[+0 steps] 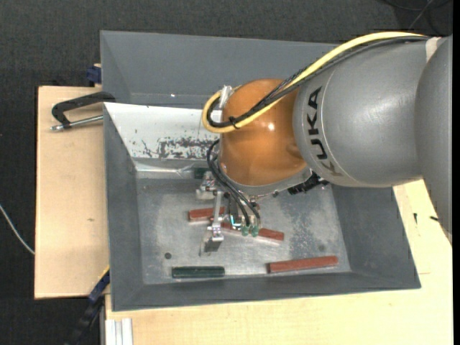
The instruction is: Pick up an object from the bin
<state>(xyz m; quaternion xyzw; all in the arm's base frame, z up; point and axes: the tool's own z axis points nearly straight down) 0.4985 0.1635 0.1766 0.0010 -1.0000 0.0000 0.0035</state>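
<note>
Bin [122, 214] floor grey, scuffed; end effector [213, 237] beside red-brown stick [200, 215], grip state unclear.

Count by kind, floor of the bin [118, 214].

Red-brown sticks: 3.
- long red-brown stick [302, 264], near side, right.
- short red-brown stick [271, 236], mid-floor, right of centre.
- part-hidden red-brown stick [198, 215], mid-floor, left of centre; only its left end shows.

Dark sticks: 1.
- dark green stick [198, 271], near side, left of centre.

Specks: 1.
- small dark speck [167, 256], near left; kind cannot be told.

Tally: 4 sticks, 1 speck, 5 loose items counted.
</note>
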